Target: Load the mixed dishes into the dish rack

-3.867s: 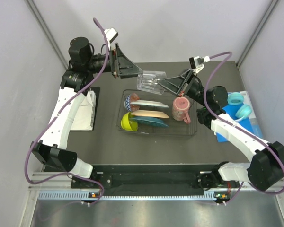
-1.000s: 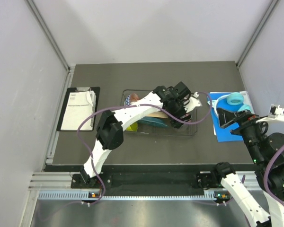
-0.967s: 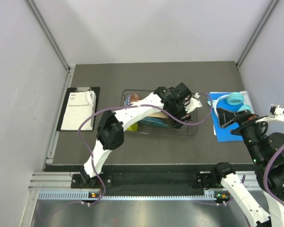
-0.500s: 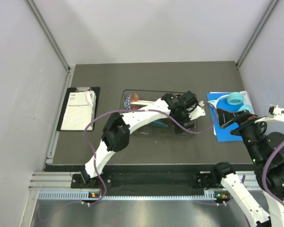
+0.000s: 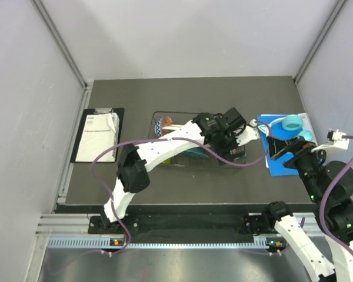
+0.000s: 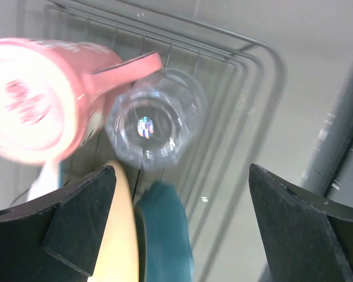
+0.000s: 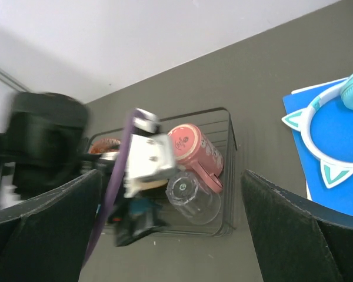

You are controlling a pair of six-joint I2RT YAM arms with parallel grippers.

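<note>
**Pink mug (image 6: 35, 100) and clear glass (image 6: 150, 126) sit side by side in the dish rack (image 5: 238, 161)**

At the far left of the dark desk (image 5: 182, 94) lies a clipboard with white paper (image 5: 97, 135). It is well apart from everything else.

The dish rack is in the middle of the desk. The left arm (image 5: 165, 147) reaches across it to its right end. The left tool (image 6: 181, 170) hangs there with its fingers (image 6: 82, 223) spread wide, and it holds nothing.

The clear glass stands in the rack right under that gap and touches neither finger. The pink mug stands upside down just beside the glass, and its handle meets the rim of the glass. The edges of a peach plate (image 6: 122, 235) and a teal plate (image 6: 165, 235) show close to the glass, also in the rack.

To the right of the rack a blue sheet (image 5: 279, 167) lies on the desk. Turquoise headphones (image 5: 294, 124) rest on it.

The right tool (image 7: 171, 174) hangs above the near left part of the blue sheet. Its fingers are spread wide and it is empty.
</note>
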